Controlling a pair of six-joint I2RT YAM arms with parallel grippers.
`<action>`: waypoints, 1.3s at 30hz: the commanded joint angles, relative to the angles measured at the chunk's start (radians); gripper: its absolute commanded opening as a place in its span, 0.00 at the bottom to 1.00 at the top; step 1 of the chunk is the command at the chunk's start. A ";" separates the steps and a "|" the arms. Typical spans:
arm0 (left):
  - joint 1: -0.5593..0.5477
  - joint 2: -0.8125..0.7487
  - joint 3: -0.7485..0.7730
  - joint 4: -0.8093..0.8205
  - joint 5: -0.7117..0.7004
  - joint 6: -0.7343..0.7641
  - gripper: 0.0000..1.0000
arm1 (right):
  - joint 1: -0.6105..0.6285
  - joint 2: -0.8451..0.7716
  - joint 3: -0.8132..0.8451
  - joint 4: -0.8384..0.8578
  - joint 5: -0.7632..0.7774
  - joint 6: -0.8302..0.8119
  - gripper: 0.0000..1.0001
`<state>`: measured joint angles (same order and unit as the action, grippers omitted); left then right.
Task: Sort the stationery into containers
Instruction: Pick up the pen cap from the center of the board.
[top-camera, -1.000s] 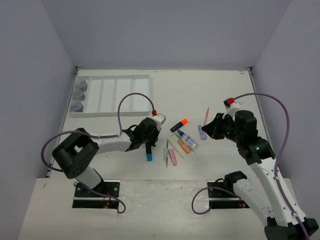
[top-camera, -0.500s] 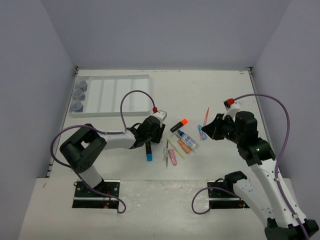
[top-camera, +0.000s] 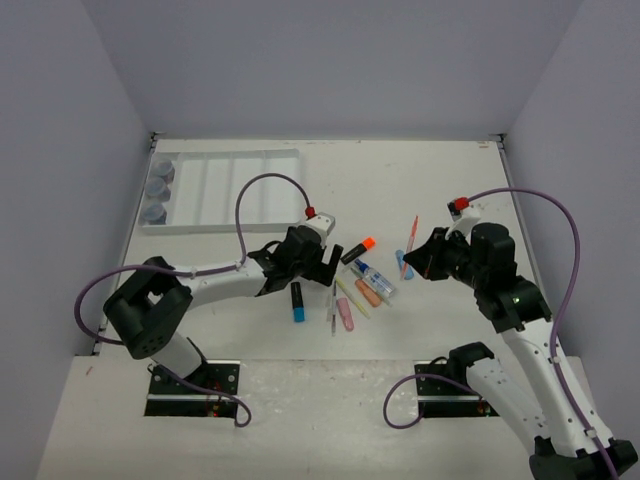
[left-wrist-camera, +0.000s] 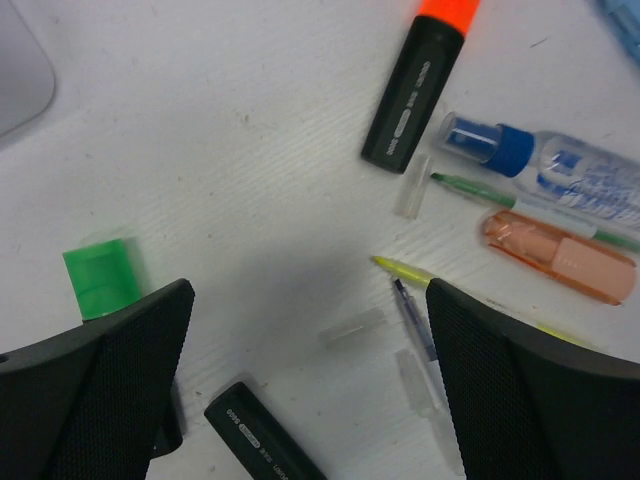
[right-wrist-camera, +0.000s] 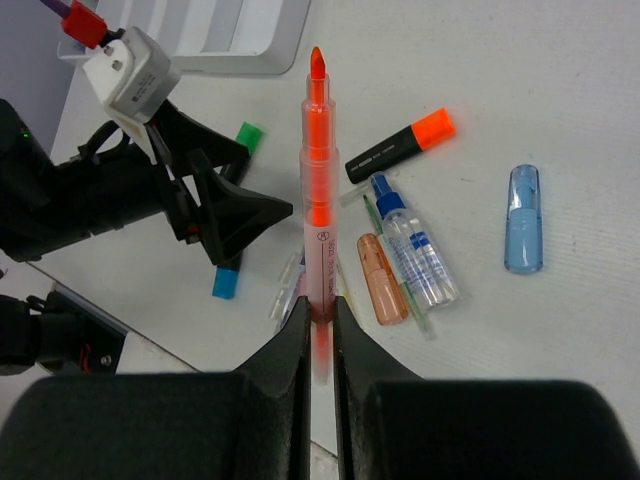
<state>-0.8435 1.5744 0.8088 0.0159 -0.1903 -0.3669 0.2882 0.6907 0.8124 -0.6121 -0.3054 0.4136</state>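
Note:
My left gripper (top-camera: 315, 266) hangs open over the loose stationery, nothing between its fingers (left-wrist-camera: 530, 400). Below it lie a green highlighter cap (left-wrist-camera: 100, 280), a black highlighter body (left-wrist-camera: 260, 440) and thin pens (left-wrist-camera: 415, 320). The blue-capped highlighter (top-camera: 297, 302) lies just near of it. The orange-capped highlighter (top-camera: 357, 250), glue bottle (top-camera: 377, 280), orange highlighter (top-camera: 367, 293) and pink highlighter (top-camera: 345, 315) lie to its right. My right gripper (right-wrist-camera: 320, 310) is shut on an orange pen (right-wrist-camera: 318, 180), held above the table. The white divided tray (top-camera: 222, 190) stands far left.
Three grey-blue pots (top-camera: 157, 188) fill the tray's leftmost compartment. A blue highlighter (right-wrist-camera: 524, 232) lies right of the glue bottle (right-wrist-camera: 415, 250). Clear pen caps (left-wrist-camera: 352, 328) lie loose among the pens. Purple cables loop over both arms. Walls close the table on three sides.
My left gripper's jaws have swung from shut to wide open, and it has shifted up and forward, away from the blue-capped highlighter. The right arm and its pen have not moved.

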 joint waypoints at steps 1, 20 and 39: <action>-0.036 -0.069 0.071 -0.062 -0.042 0.013 1.00 | 0.005 -0.014 0.001 0.029 -0.016 -0.020 0.00; -0.187 0.080 0.475 -0.742 -0.190 0.489 0.78 | 0.005 -0.075 0.008 0.055 -0.075 -0.030 0.00; 0.009 0.204 0.388 -0.612 0.412 0.713 0.34 | 0.005 -0.116 0.004 0.048 -0.087 -0.036 0.00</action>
<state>-0.8293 1.7342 1.1548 -0.6094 0.1218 0.3115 0.2882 0.5743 0.8120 -0.5898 -0.3687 0.3988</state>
